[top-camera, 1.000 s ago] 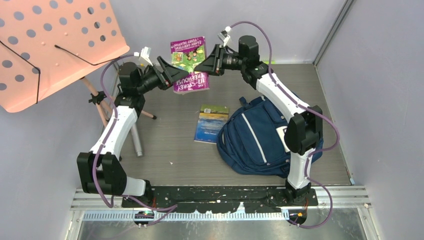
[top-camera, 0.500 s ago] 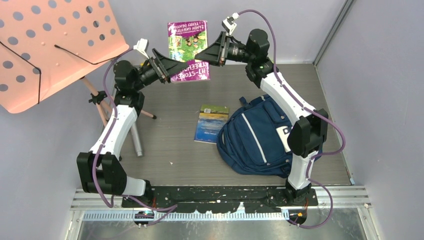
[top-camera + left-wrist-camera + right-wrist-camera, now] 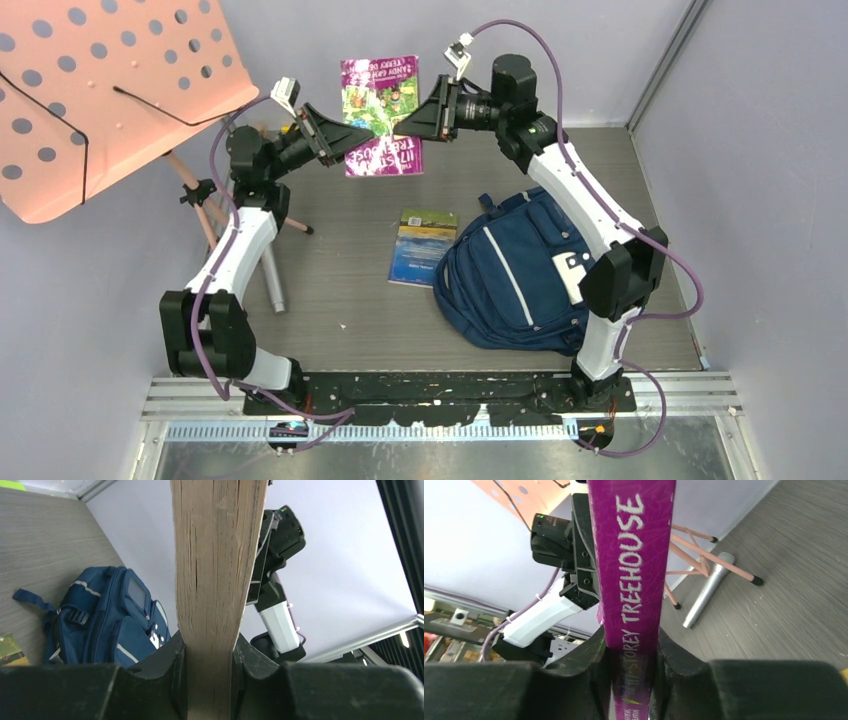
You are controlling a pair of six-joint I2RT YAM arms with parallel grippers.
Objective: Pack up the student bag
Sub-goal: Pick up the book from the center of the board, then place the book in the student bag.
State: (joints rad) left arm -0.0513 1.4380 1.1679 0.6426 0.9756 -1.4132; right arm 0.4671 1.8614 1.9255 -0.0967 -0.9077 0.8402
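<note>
A purple book (image 3: 380, 115) hangs in the air above the back of the table, held between both grippers. My left gripper (image 3: 350, 140) is shut on its page edge (image 3: 215, 570), the jaws pressing both sides. From the other side my right gripper (image 3: 405, 120) clasps the purple spine (image 3: 634, 555), which reads "Storey Treehouse". The student bag (image 3: 510, 285), navy with white stripes, lies on the table at the right, under the right arm, and also shows in the left wrist view (image 3: 105, 615). Whether the bag's opening is unzipped cannot be made out.
A second book (image 3: 422, 245) with a blue and green cover lies flat just left of the bag. A pink perforated music stand (image 3: 110, 90) on a tripod fills the back left. A silver cylinder (image 3: 272, 280) lies beside the tripod's legs.
The left gripper has closed onto the book's page edge. Both arms have raised the book slightly.
</note>
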